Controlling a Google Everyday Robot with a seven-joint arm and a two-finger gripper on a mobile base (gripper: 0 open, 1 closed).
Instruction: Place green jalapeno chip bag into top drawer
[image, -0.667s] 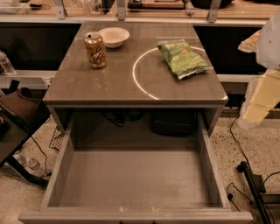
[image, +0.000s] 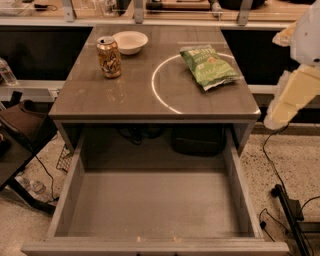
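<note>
Grey-brown wood-grain table (image: 125, 100) fills the middle of the camera view. The bag (image: 209, 67), light green with a darker top band, lies flat near the back right corner of the tabletop. It is turned at an angle, and its lower end points toward the right edge. It overlaps the upper right of a thin bright ring (image: 154, 85) of light on the surface. A gold-brown can (image: 109, 57) stands upright near the back left corner. Just behind it, close to the back edge, sits a white bowl (image: 130, 42); the two look close but apart.

Below the table's front edge the drawer (image: 69, 192) stands pulled fully out, with its flat bottom and low side walls in plain sight.

The gripper (image: 286, 104), pale cream, hangs beyond the table's right edge, well apart from the bag. It is open.
</note>
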